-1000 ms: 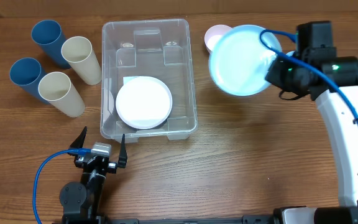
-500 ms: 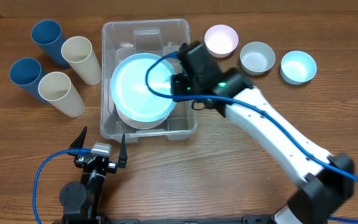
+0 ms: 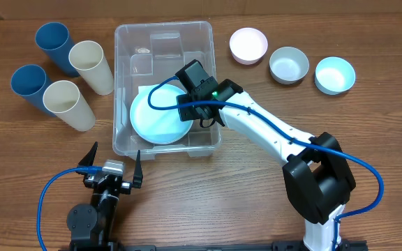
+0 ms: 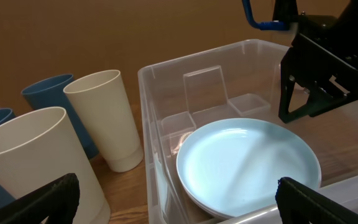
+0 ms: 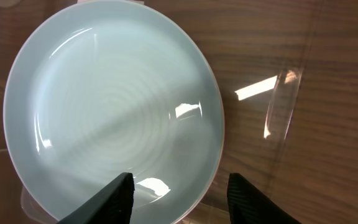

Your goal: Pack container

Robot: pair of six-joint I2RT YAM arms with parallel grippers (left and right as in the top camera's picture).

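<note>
- Placing step, by the look of it: light-blue plate (image 3: 155, 118) lying flat inside the container (image 3: 165, 29), mid-table.
- Right gripper (image 5: 179, 196) low over the plate's edge, jaws apart, gripping nothing.
- Left gripper (image 3: 115, 155) at the near edge, jaws spread wide, empty.
- Next, probably: lift clear of the container wall, then reach for the pink bowl (image 3: 248, 44).

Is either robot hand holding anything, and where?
Nothing is held. The right gripper hangs open over the pale blue plate lying in the container; the left gripper is open and empty.
</note>
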